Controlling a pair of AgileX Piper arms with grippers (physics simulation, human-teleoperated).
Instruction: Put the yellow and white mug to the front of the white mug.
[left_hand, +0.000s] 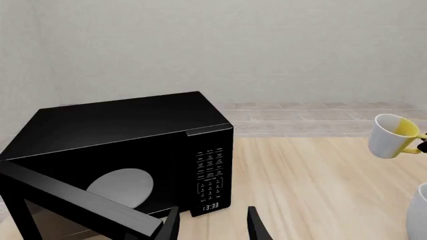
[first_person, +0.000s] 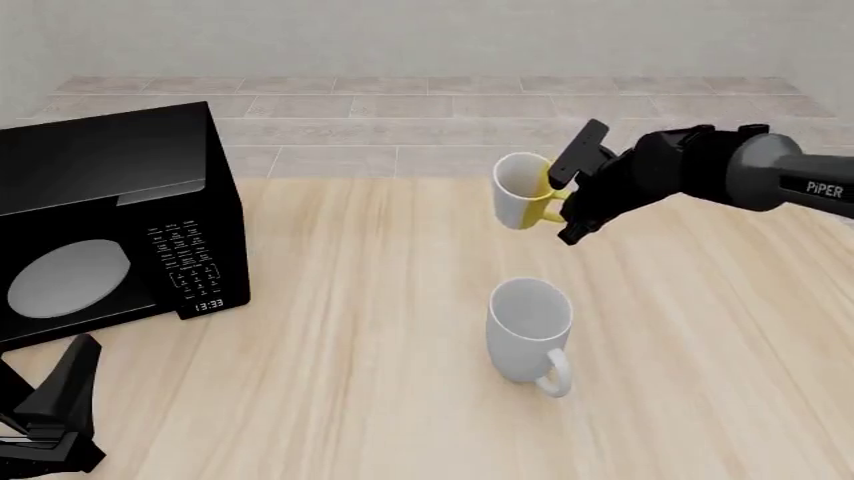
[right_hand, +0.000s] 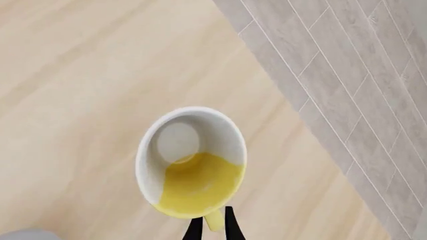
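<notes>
The yellow and white mug (first_person: 518, 188) hangs tilted above the table, beyond the white mug (first_person: 529, 322), which stands upright with its handle toward the near edge. My right gripper (first_person: 561, 205) is shut on the small mug's yellow handle. In the right wrist view I look into the yellow and white mug (right_hand: 192, 162), with the right gripper (right_hand: 212, 227) pinching the handle. My left gripper (left_hand: 213, 227) is open and holds nothing, low at the near left (first_person: 60, 405). From the left wrist, the yellow and white mug (left_hand: 393, 136) floats at the side and the white mug (left_hand: 420, 215) shows only an edge.
A black microwave (first_person: 114, 225) with its door swung open stands at the table's left, right in front of the left gripper, also seen as the microwave (left_hand: 127, 145) in the left wrist view. A tiled floor and pale wall lie beyond the table's far edge.
</notes>
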